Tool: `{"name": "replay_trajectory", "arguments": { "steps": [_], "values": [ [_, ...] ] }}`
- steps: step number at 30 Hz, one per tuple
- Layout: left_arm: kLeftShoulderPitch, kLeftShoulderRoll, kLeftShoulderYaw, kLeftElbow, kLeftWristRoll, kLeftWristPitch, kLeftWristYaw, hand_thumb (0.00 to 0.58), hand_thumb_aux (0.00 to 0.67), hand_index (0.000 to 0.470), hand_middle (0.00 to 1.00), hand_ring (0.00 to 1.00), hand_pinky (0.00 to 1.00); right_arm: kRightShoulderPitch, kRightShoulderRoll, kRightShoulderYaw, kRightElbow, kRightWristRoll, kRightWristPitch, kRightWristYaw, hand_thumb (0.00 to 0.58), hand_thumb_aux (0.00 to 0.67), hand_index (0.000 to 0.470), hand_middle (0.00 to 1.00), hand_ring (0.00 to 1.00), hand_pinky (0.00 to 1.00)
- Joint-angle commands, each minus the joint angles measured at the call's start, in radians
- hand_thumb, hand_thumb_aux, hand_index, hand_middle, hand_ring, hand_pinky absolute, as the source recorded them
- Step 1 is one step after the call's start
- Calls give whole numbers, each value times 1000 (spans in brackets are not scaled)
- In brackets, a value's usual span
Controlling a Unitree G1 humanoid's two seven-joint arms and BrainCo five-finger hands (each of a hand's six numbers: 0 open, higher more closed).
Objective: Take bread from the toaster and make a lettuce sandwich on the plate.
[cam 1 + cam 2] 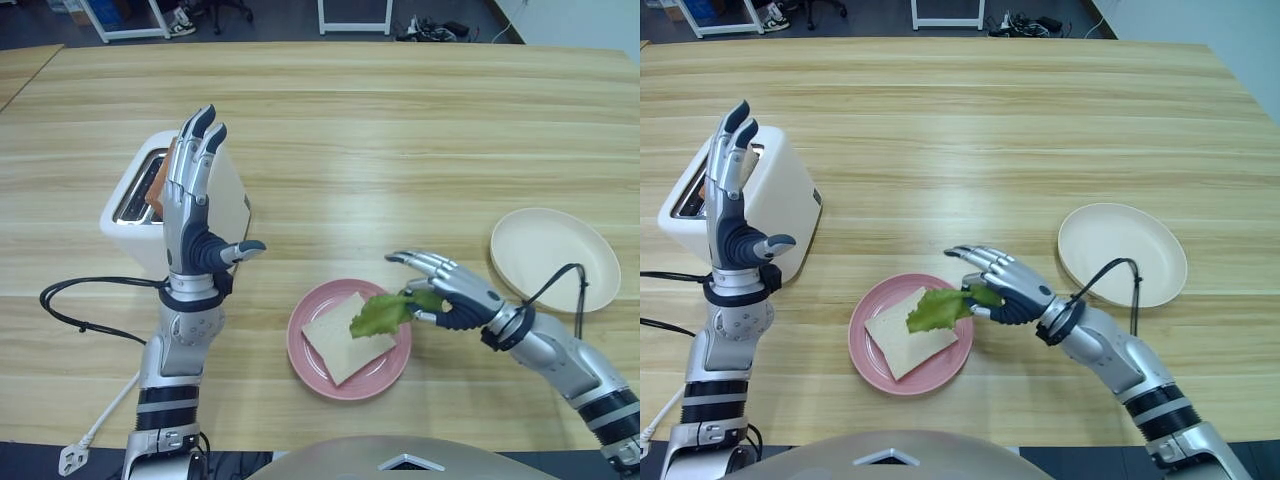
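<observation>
Right hand [455, 295] pinches lettuce [385, 312] above pink plate [296, 336], near its right rim; left hand [195, 200] spread, empty.

A hand could pass over the wide tabletop [400, 150] beyond the pink plate [298, 345]. Left of it stand the toaster [232, 195] and upright left hand [190, 200]; right of it, the cream plate [555, 255]. The right hand [455, 290] with lettuce [380, 315] blocks its right rim.

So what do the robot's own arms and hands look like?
The left hand and right hand both have silver segmented fingers with dark fingertips and dark palms. Black bands ring the silver forearms, and a black cable loops out at the right wrist.
</observation>
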Motion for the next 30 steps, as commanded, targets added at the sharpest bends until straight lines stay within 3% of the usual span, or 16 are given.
{"name": "replay_trajectory", "arguments": {
  "steps": [1,8,15,16,18,19,26,30],
  "values": [
    [-29,18,-5,35,19,5,2,0,0,0,0,0,0,-42,81,38,78,-53,-16,27,580,670,470,0,0,0],
    [-45,20,-7,76,44,25,31,0,0,0,0,0,0,-114,195,114,148,-156,-63,35,580,670,470,0,0,0],
    [-85,37,-35,132,53,25,39,0,0,0,0,0,0,-113,216,131,126,-185,-103,55,580,670,470,0,0,0],
    [-88,39,-36,138,55,24,43,0,0,0,0,0,0,-116,217,130,133,-193,-100,57,568,575,404,0,0,0],
    [-89,44,-34,141,64,28,49,0,0,0,0,0,0,-120,218,124,148,-206,-93,53,425,323,227,0,0,0],
    [-86,48,-28,137,69,34,54,0,0,0,0,0,0,-122,218,118,154,-213,-89,48,0,0,0,0,0,0],
    [-19,112,123,-1,195,209,128,0,0,0,0,0,0,-124,207,82,162,-253,-55,17,0,0,0,0,0,0],
    [34,168,219,-54,286,373,120,0,0,0,0,0,0,-127,205,62,173,-280,-33,-13,0,0,0,0,0,0]
  ]
}}
